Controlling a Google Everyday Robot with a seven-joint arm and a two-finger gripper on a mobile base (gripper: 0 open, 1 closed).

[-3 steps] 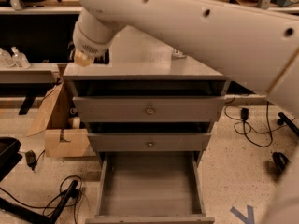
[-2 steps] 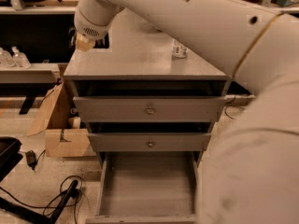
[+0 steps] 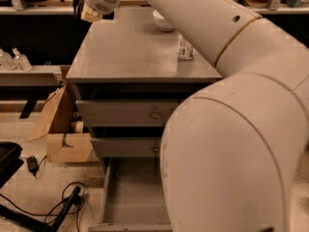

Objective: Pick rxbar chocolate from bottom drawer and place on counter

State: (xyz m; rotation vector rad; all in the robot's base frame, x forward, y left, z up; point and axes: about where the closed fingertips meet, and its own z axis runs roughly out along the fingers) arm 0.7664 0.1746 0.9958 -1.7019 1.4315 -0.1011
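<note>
The counter [image 3: 125, 52] is the grey top of the three-drawer cabinet in the middle of the camera view. The bottom drawer [image 3: 135, 197] is pulled open below it, and the part of its floor that shows is bare. The rxbar chocolate is not in view. My gripper [image 3: 92, 12] is at the top left, over the far left corner of the counter, and only its wrist end and a tan piece show. My big white arm [image 3: 231, 129] covers the right half of the view and hides the right side of the cabinet and drawer.
A small water bottle [image 3: 186, 47] and a white bowl [image 3: 164, 21] stand on the counter's far right. Two slightly open drawers with knobs [image 3: 155, 114] sit above the open drawer. A cardboard box [image 3: 63, 144], floor cables [image 3: 67, 202] and shelf bottles [image 3: 14, 59] lie left.
The arm has swung nearer and now fills the right half of the view. The gripper end has moved up and back, toward the counter's far left corner.
</note>
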